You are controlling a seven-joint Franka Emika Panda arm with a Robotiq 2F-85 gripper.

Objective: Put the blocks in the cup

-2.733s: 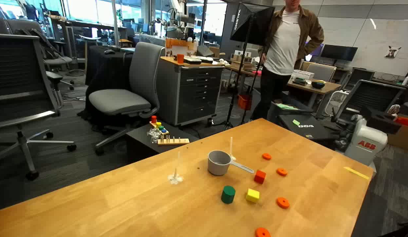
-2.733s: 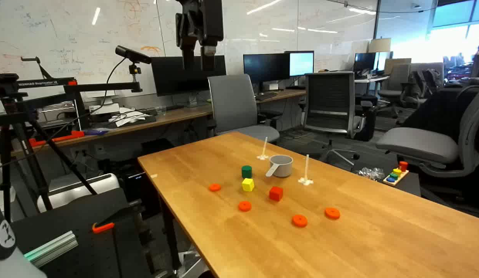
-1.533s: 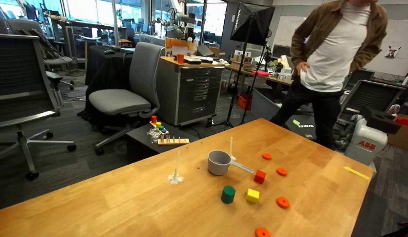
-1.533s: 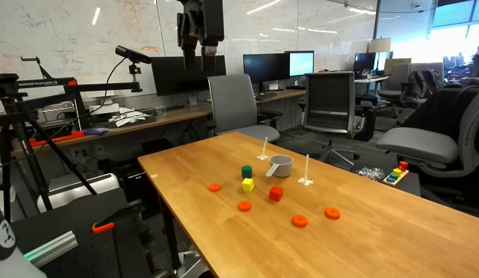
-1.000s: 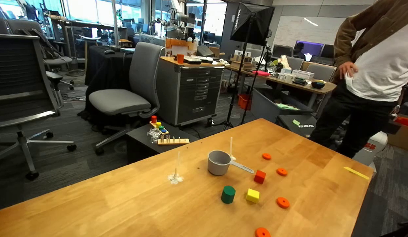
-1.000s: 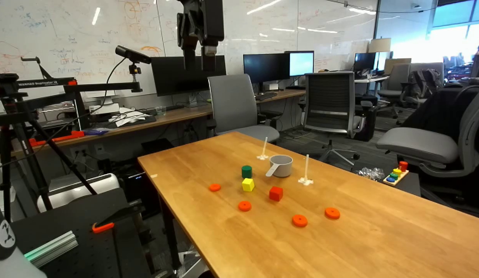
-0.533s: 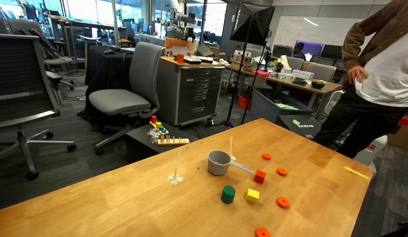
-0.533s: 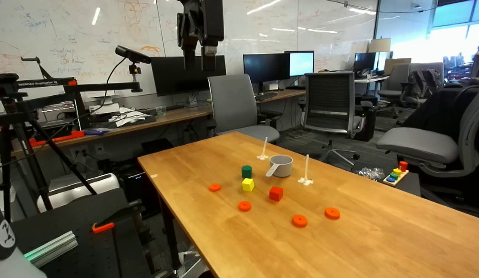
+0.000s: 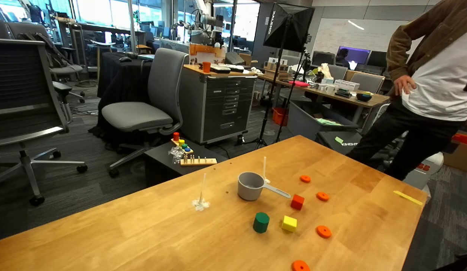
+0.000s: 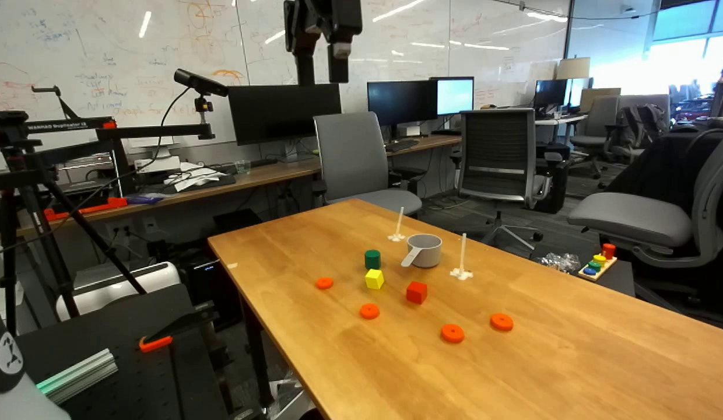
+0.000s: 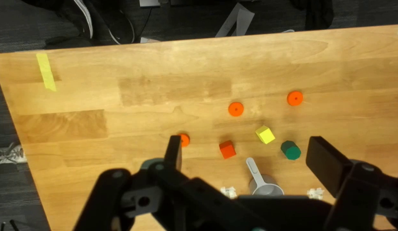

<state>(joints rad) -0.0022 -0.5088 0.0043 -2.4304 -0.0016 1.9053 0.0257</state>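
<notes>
My gripper (image 10: 322, 69) hangs high above the table in an exterior view. It is open and empty, its fingers wide apart in the wrist view (image 11: 245, 142). The dark green block (image 9: 261, 222), yellow block (image 9: 289, 223) and red block (image 9: 297, 202) stand on the table near the grey cup (image 9: 250, 186). They show in both exterior views. In the wrist view the red block (image 11: 227, 149), yellow block (image 11: 265, 134) and green block (image 11: 291, 150) lie between the fingers. The cup (image 11: 266, 185) is partly hidden by the gripper body. Its handle points toward the blocks.
Several flat orange discs (image 9: 324, 232) lie around the blocks. Two thin pale upright sticks (image 10: 463, 256) on taped bases flank the cup. Yellow tape (image 11: 46, 72) marks a table corner. A person (image 9: 437, 75) stands beyond the table's edge.
In an exterior view my gripper has moved right and slightly up in the last half second. The person has come closer since the oldest frame. Blocks and cup have not moved.
</notes>
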